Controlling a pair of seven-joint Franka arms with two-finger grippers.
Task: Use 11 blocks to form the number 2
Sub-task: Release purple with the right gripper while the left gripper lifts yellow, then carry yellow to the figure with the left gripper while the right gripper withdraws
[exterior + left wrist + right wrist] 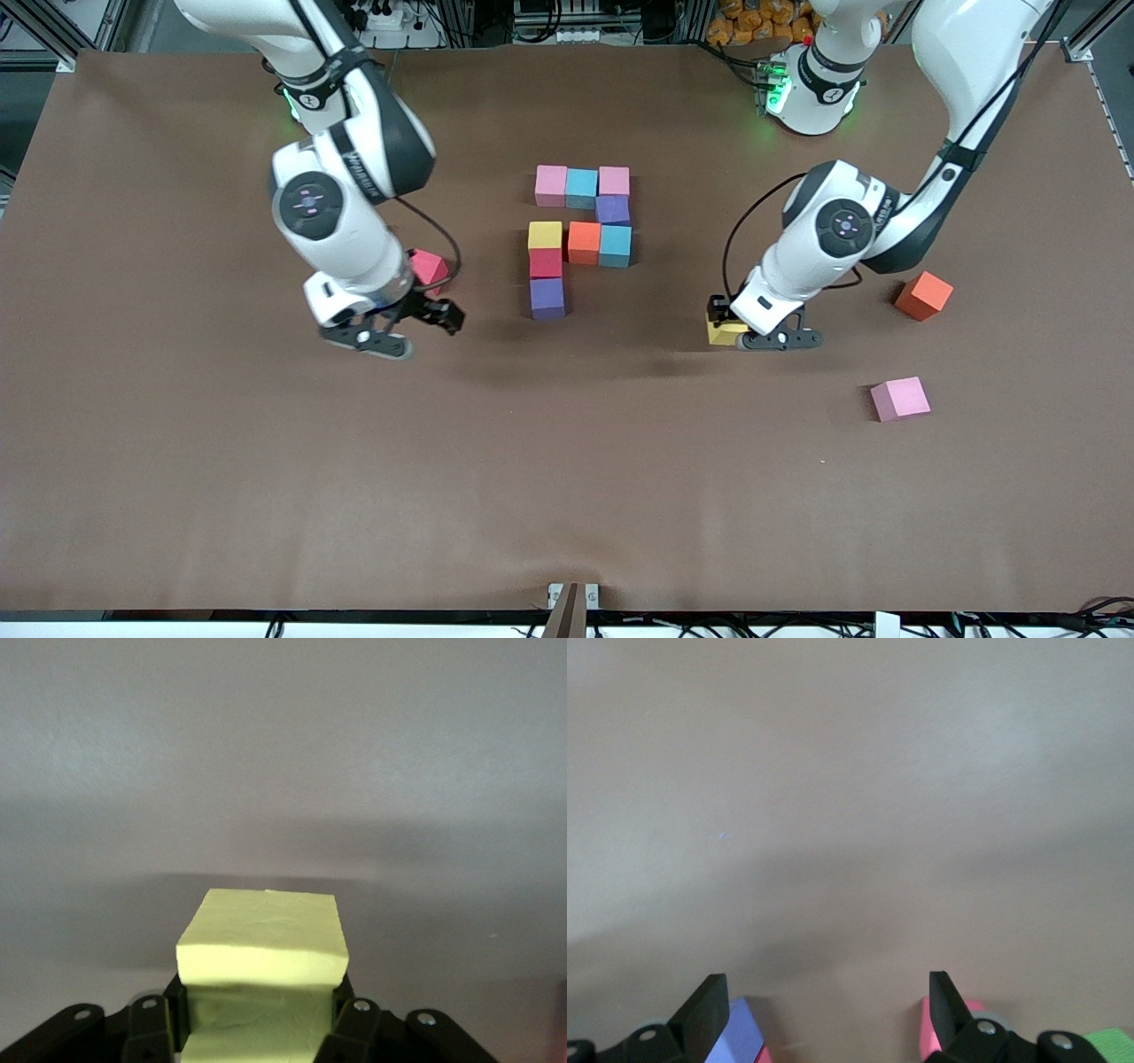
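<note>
Nine cubes lay joined in the unfinished number 2 (580, 235) at the middle of the brown table (567, 478), its long axis running from the robots' bases toward the front camera, the top row farthest from that camera. That top row read pink (550, 184), light blue (581, 187), pink (614, 181); a purple cube (613, 210) sat under the pink one at the left arm's end; the middle row held a yellow cube (545, 235), an orange cube (584, 241) and a second light blue cube (616, 245); a red cube (546, 263) and then a second purple cube (547, 298) continued toward the camera on the right arm's side. The left arm reached down from its base, wrist bent low, and the left gripper (753, 335) had its fingers clamped on a yellow block (722, 332), (262, 943), which sat level between the pads, well above the table toward the left arm's end from the figure. The right arm angled down on its own side, and the right gripper (403, 332), (828, 1014) hung high over the table with its jaws spread wide and nothing between them; a red block (429, 267) lay on the table partly hidden by that arm's wrist. Toward the left arm's end, a loose orange block (923, 295) rested turned askew, and a loose pink block (900, 398) lay nearer to the camera than it. The table was covered in matte brown cloth, with metal framing and cables along the robots' edge.
</note>
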